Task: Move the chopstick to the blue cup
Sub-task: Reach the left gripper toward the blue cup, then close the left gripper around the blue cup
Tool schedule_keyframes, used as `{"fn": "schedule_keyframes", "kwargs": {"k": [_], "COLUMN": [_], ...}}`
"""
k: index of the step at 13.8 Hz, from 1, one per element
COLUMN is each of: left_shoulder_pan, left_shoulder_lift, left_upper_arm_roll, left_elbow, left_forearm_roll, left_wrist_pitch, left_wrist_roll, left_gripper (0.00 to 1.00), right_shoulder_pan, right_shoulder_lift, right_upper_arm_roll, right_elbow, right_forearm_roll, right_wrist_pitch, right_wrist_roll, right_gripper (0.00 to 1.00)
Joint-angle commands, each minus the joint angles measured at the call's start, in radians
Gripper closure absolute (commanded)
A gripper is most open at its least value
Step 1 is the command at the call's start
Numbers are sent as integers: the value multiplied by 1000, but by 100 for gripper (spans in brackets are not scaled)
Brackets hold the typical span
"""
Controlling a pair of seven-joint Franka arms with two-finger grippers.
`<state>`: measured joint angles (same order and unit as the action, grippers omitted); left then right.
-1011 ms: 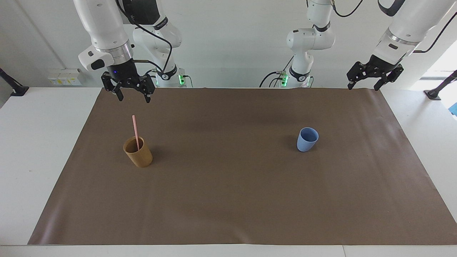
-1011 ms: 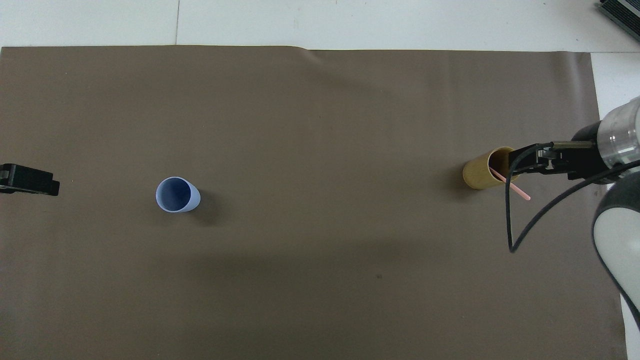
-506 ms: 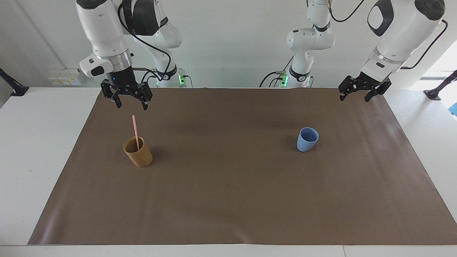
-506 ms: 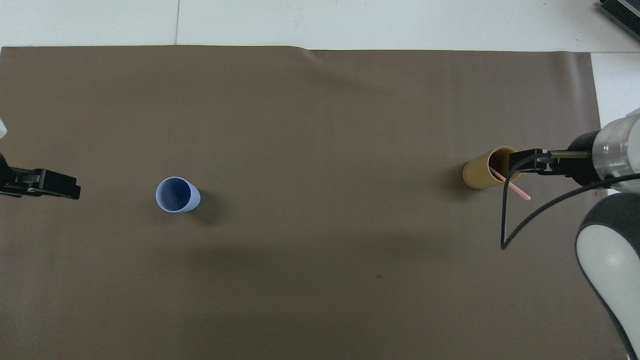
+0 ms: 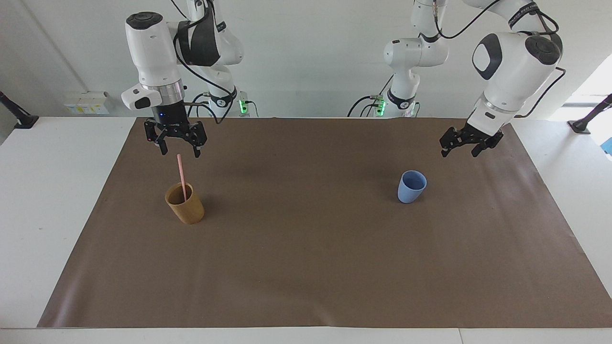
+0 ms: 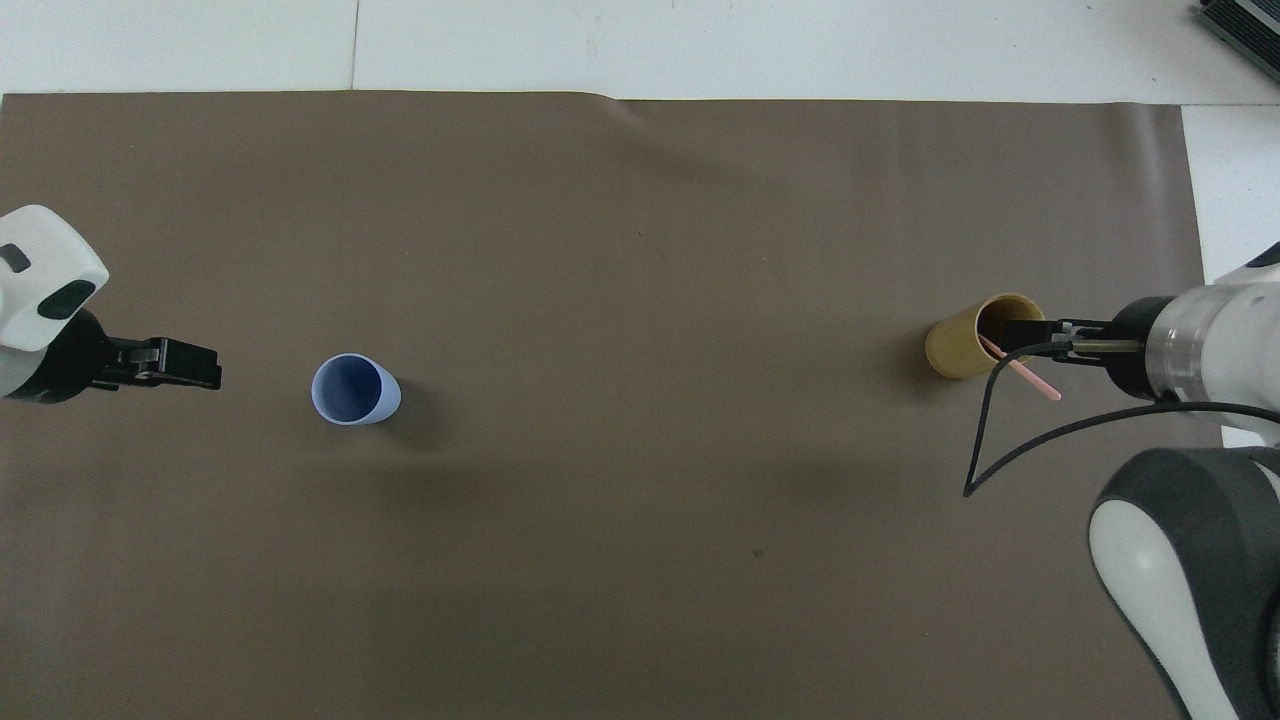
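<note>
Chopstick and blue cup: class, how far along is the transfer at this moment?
Nothing is finished: the chopstick stands in the brown cup, and the blue cup is empty. In hand: the open right gripper hovers over the chopstick's top; the open left gripper hangs beside the blue cup. Left: grasping, carrying, dropping it in.

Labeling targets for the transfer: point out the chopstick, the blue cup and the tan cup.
chopstick [image 5: 180, 169]: facing view, on the bare shaft above the tan cup's rim.
blue cup [image 5: 409, 193]: facing view, on its outer wall.
tan cup [image 5: 189, 210]: facing view, on its outer wall.
</note>
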<state>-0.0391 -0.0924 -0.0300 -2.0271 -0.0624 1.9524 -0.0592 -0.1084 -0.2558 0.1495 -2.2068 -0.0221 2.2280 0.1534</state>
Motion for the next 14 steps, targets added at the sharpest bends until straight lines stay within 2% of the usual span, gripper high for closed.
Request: {"fn": "schedule_keyframes", "kwargs": {"k": [1,3,5,8,10,14], "left_shoulder_pan": [-28,-30,-54,-77,-81,-87], "left_shoulder_lift": [-15,26,78,95,135,135], "left_upper_arm_roll": [9,9,9,9,9,9], "left_elbow": [-106,-111,-134,-192,-199,-223], "left_forearm_roll": [-13,-31,-33,-33,-33,-33], "left_wrist_pitch": [152,180,226,365,378,378], "left_wrist_roll": [-74,-88,-114,-197,-195,-195], "left_gripper": [0,0,0,0,0,0], "right_shoulder_pan": [-16,-31,-48,-60,-62,-60], "right_shoulder_lift": [-46,-51,-42,-16,21,53], "right_upper_arm_roll": [4,4,4,4,4,5], "right_elbow": [-86,-143,-163,-188,-186,-168], "right_forearm_roll": [-10,-10,-10,-10,-10,-10], "right_wrist_pitch": [79,169,176,174,186,266], "right_wrist_roll": [-92,-159,-187,-190,-190,-196], "right_gripper": [0,0,0,0,0,0]}}
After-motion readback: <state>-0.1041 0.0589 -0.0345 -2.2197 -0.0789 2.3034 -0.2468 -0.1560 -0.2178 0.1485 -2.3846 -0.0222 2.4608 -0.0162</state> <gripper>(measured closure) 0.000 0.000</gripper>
